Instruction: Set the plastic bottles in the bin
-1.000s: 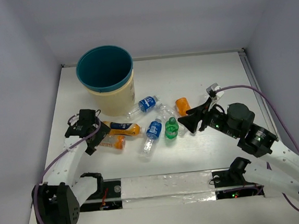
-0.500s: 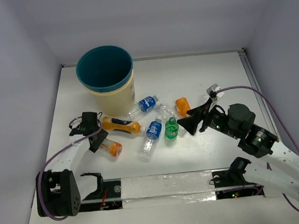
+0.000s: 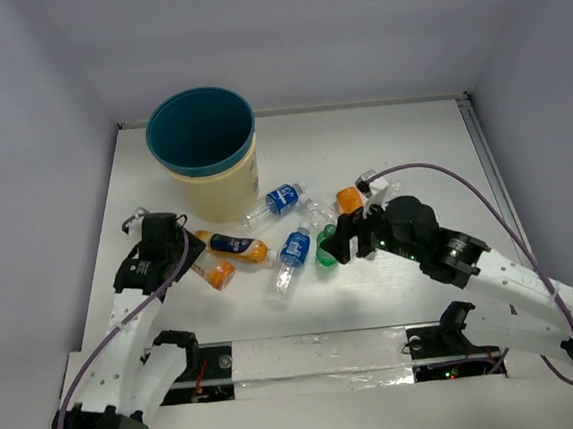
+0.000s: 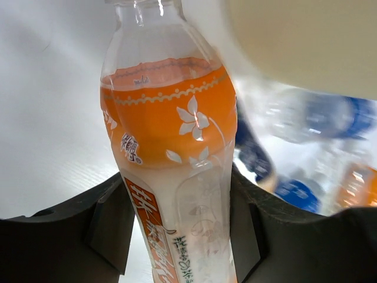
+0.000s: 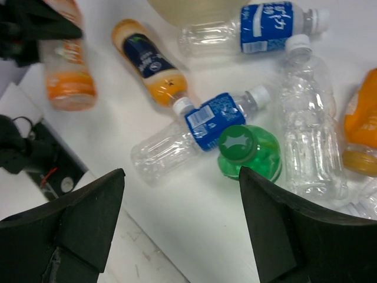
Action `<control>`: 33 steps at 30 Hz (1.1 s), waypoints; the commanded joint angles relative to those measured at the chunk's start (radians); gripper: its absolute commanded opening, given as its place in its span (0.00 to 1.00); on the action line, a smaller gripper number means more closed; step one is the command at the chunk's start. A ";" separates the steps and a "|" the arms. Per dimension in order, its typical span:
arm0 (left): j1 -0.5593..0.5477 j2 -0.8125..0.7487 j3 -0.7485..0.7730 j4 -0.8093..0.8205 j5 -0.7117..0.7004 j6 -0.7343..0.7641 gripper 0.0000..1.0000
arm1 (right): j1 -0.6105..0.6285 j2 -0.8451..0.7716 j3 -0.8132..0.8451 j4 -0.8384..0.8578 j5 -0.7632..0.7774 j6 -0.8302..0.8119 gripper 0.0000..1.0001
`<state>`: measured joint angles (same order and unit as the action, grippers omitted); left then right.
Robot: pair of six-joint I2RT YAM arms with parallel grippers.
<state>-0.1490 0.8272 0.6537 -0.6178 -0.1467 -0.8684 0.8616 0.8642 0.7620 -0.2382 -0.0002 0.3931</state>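
The cream bin (image 3: 208,181) with a teal inside stands at the back left. My left gripper (image 3: 190,263) is shut on an orange bottle (image 3: 214,273). The left wrist view shows that bottle (image 4: 168,130) pinched between both fingers (image 4: 112,230). My right gripper (image 3: 335,242) is open over the upright green bottle (image 3: 327,252), whose cap (image 5: 240,141) sits beside the right finger. Lying near it are an orange bottle with a dark label (image 5: 152,62), two blue-labelled clear bottles (image 5: 197,127) (image 5: 259,23), a plain clear bottle (image 5: 309,135) and another orange bottle (image 5: 362,127).
The bin's wall (image 4: 306,41) is close behind the held bottle in the left wrist view. White walls enclose the table at the back and sides. The arm bases and a taped rail (image 3: 319,357) run along the near edge.
My right gripper has moved left, from beside the green bottle to over it. My left arm has swung its wrist round and closed on the orange bottle, which shifted slightly.
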 commanded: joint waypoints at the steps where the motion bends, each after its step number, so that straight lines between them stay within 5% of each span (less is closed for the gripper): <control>1: -0.041 -0.083 0.157 -0.065 -0.027 0.060 0.39 | 0.007 0.059 0.019 0.026 0.120 0.004 0.83; 9: -0.095 -0.077 0.569 0.068 0.019 0.137 0.39 | 0.007 0.246 0.068 0.031 0.233 0.007 0.76; 14: -0.095 0.028 0.653 0.346 0.049 0.192 0.39 | 0.007 0.291 0.094 0.020 0.316 0.029 0.66; 26: -0.095 0.433 0.854 0.610 -0.260 0.422 0.40 | 0.007 0.368 0.122 0.033 0.330 0.047 0.63; 33: -0.086 0.573 0.886 0.662 -0.324 0.485 0.40 | 0.016 0.355 0.137 0.037 0.342 0.047 0.41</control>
<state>-0.2401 1.4097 1.4757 -0.0647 -0.4080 -0.4377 0.8661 1.2377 0.8471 -0.2344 0.3176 0.4339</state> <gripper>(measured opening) 0.512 0.454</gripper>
